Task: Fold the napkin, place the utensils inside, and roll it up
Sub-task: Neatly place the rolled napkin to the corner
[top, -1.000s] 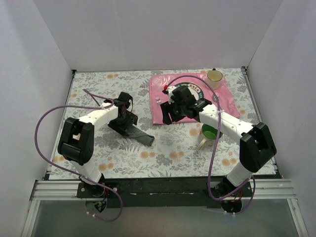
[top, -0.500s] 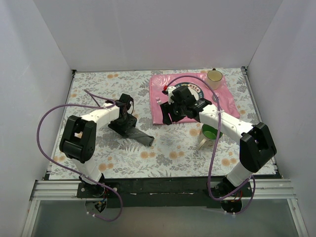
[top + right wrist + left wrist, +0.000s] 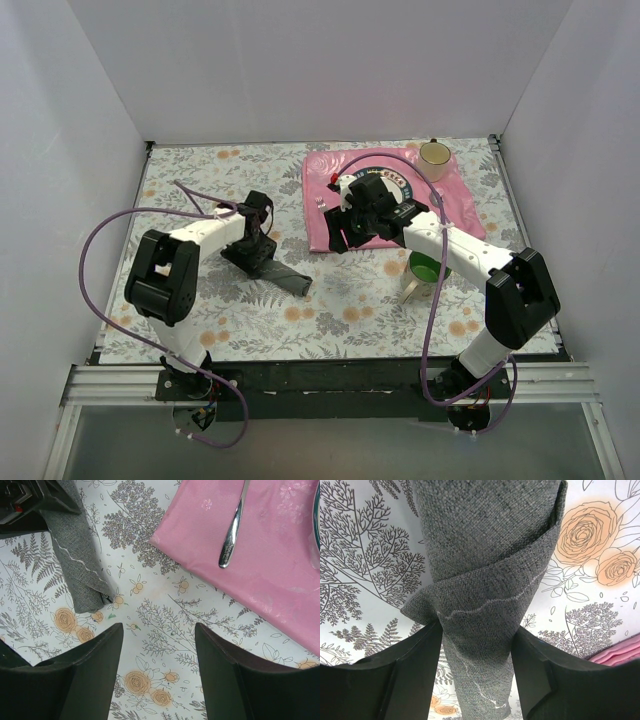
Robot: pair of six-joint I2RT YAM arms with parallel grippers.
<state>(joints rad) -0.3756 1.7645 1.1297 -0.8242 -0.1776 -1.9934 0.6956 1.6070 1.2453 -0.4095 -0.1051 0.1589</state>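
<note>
Your left claw (image 3: 476,647) stands about half open on the one napkin (image 3: 485,555), its two black fingers (image 3: 395,680) touching either side of a raised fold in the dark grey cloth. The cloth is folded into a long strip on the flower-printed counter (image 3: 330,320), left of centre and a little apart from the pink placemat (image 3: 322,175). Your right claw (image 3: 157,645) hangs wide with nothing between its fingers, over the counter between the napkin's right-hand end and the placemat's near left corner. Count in view: two claws, one napkin, one placemat, one plate, two cups and two metal utensils (image 3: 231,537). One utensil lies along the left side of the placemat, and the right wrist camera shows only its handle, so you cannot tell whether it is a fork, spoon or knife. The patterned plate (image 3: 398,181) sits on the placemat, largely covered by your right arm, and whatever lies on it is hidden. The pale cup (image 3: 434,153) stands upright at the placemat's far right corner, its contents impossible to make out. The green-lined cup (image 3: 428,266) sits on the counter just off the placemat's near edge, mostly under your right arm, its contents unreadable.
</note>
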